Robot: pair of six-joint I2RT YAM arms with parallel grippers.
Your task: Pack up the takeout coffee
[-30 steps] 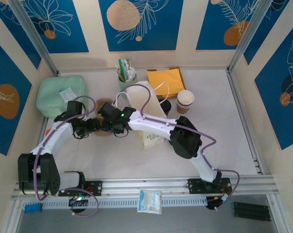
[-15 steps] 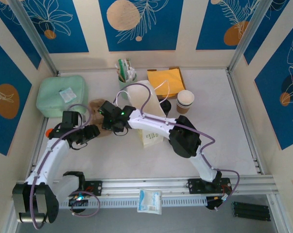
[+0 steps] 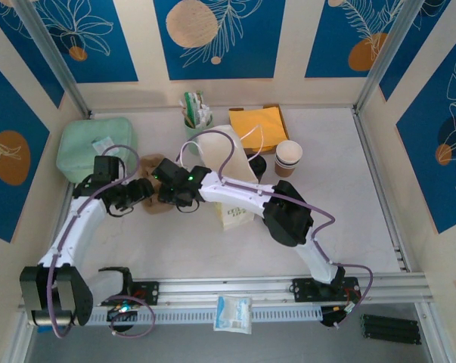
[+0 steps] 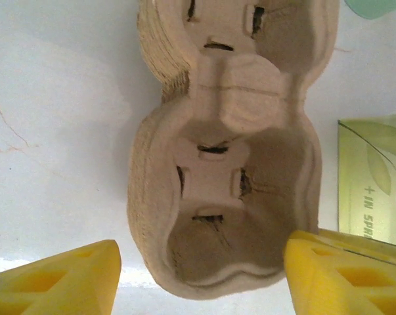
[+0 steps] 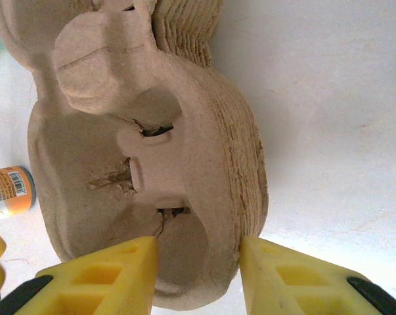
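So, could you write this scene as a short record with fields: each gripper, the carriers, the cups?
left gripper: open, fingers flanking one end of the carrier stack
right gripper: closed on the stack's side wall, one finger inside a well, one outside
carrier stack: flat on the table, the visible wells empty
cups: nested, upright, far to the right of both grippers, untouched

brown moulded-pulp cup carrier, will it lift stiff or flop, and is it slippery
Probably stiff and light: the brown moulded-pulp cup carrier keeps deep formed wells. Its matte, fibrous wall looks unlikely to slip in the right hand, which straddles it. The layered edge suggests several nested carriers, so the lower ones may drop away when it is lifted.
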